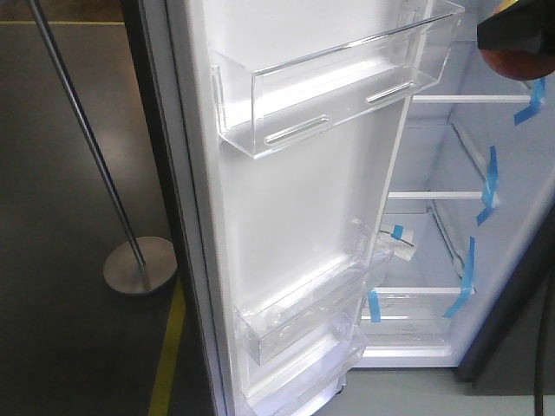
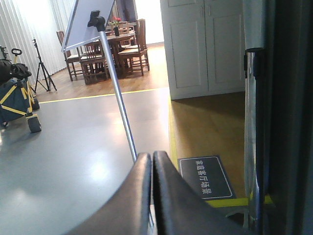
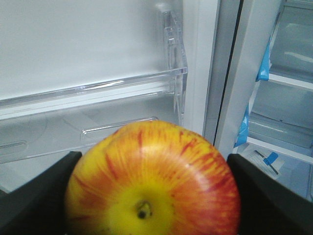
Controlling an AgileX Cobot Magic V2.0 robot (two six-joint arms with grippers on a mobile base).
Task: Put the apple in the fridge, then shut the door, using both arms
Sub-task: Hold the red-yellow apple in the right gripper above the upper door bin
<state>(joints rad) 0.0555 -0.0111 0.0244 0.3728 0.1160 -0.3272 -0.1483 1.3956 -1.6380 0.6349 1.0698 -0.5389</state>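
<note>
**Apple carried toward the open fridge**

The right claw (image 3: 152,198) is clenched on the apple (image 3: 161,166). The apple hangs in the air before the door (image 1: 295,217) and its clear upper bin (image 3: 98,93), not yet inside the fridge (image 1: 520,173). The left claw (image 2: 152,196) is closed on nothing and faces the room. To do this step well, carry the apple rightward past the door's edge, then lower it level onto a shelf (image 1: 434,195). The apple is near-round, with no marked long axis; its dimpled end faces the wrist camera.
</note>
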